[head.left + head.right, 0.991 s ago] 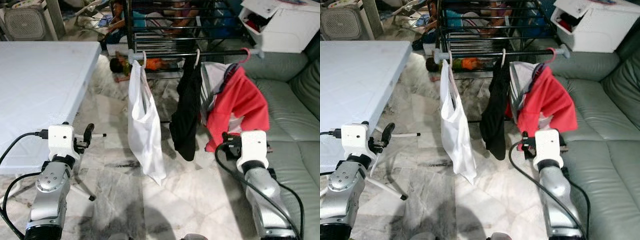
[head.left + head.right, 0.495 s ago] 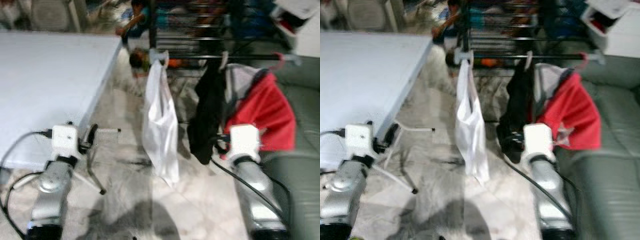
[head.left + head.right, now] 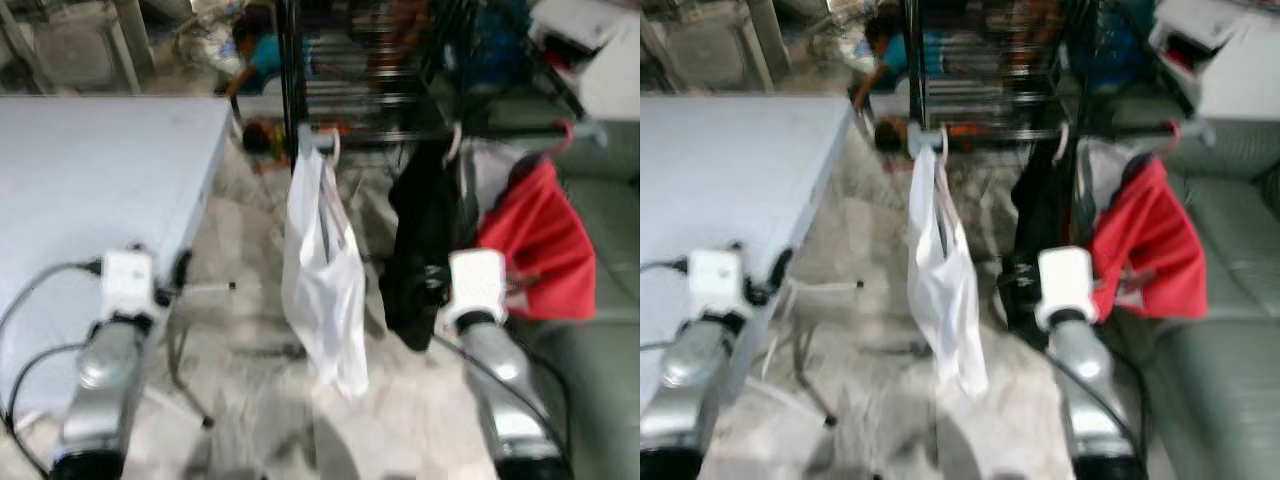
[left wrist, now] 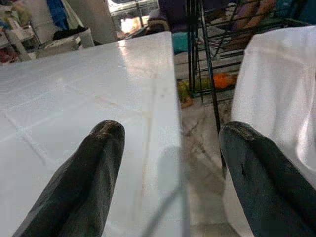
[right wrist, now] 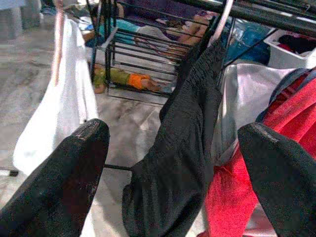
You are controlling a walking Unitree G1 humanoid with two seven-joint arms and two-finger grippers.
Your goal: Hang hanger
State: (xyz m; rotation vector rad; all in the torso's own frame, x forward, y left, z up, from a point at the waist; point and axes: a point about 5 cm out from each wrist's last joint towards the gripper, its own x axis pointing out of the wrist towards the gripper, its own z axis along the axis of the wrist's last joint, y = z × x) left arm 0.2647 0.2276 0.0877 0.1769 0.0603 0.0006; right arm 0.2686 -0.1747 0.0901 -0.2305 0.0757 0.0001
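Both grippers, left gripper (image 4: 170,173) and right gripper (image 5: 170,173), spread empty; black garment (image 5: 190,128) looks soft, limp: grab its stiff hanger hook (image 5: 223,17).

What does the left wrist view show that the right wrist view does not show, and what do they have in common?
Left wrist view: the white table beneath the open left gripper.

Right wrist view: the black garment on its hanger, the red garment beside it, and the open right gripper facing them.

Both: the white garment and the black metal rack on the marble floor.
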